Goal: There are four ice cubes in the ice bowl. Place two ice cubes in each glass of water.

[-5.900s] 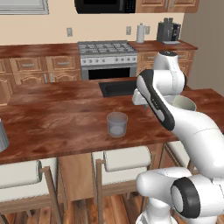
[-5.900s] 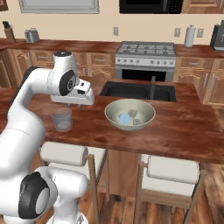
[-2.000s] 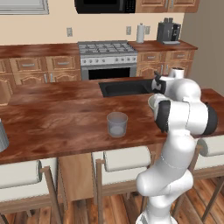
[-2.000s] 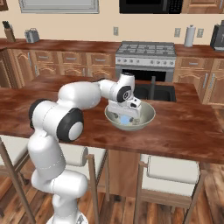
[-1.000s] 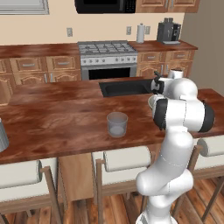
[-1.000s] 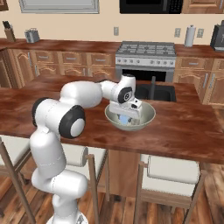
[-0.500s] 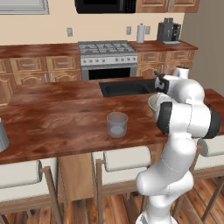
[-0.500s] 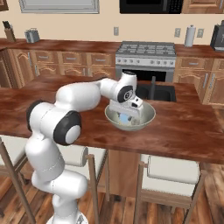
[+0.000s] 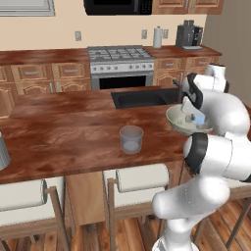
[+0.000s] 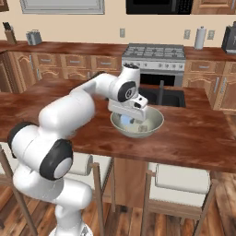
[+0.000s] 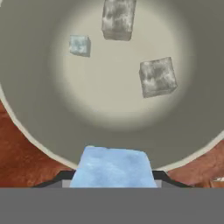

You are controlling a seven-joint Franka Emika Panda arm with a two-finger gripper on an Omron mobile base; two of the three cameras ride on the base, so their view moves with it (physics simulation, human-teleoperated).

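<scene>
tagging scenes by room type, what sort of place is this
A home kitchen, rendered in simulation: a gas stove with an oven below, a dark sink sunk into a wooden island counter, and a microwave mounted over the stove.

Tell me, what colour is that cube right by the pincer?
Pale blue and frosty; the ice cube between the pincer fingers shows best in the hand view.

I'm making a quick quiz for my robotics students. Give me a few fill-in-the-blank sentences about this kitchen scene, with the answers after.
1. In the hand view, ___ ice cubes lie loose on the floor of the ice bowl.
2. A fourth, blue ice cube sits between the tips of the ___.
3. The ice bowl rests on the wooden counter in front of the ___.
4. The short clear glass holds ___ ice cubes.

Missing words: three; gripper; sink; no
</scene>
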